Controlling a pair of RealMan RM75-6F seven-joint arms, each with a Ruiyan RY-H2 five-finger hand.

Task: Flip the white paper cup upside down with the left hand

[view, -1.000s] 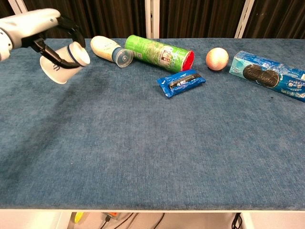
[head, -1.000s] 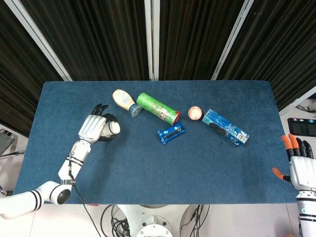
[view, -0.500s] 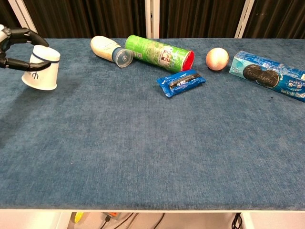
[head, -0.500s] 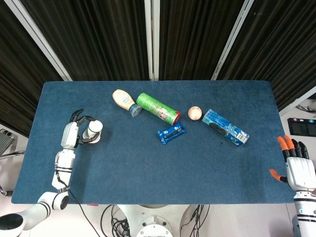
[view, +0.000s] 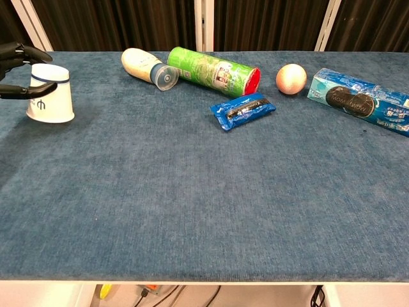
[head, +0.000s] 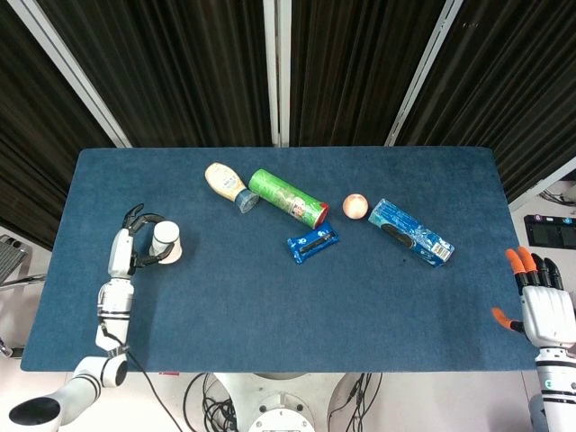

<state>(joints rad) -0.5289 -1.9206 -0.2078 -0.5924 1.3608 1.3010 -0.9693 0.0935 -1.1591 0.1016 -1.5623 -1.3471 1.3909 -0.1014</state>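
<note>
The white paper cup (head: 166, 242) (view: 48, 93) stands upside down on the blue table (head: 270, 297), near its left edge, with its wide rim on the cloth. My left hand (head: 126, 245) (view: 15, 70) is just to the left of it with its fingers spread around the cup. The upper fingers (view: 23, 51) are clear of the cup, and the thumb lies close along its side. My right hand (head: 543, 304) hangs off the table's right front corner, fingers apart and holding nothing.
At the back of the table lie a cream squeeze bottle (head: 226, 184), a green chip can (head: 288, 198), a small blue packet (head: 313, 242), a pink ball (head: 355, 206) and a blue biscuit pack (head: 411, 231). Bare cloth runs along the front.
My left hand carried the tilted cup left, and the cup now stands inverted on the table. The fingers have loosened from it. The right hand has barely moved.
</note>
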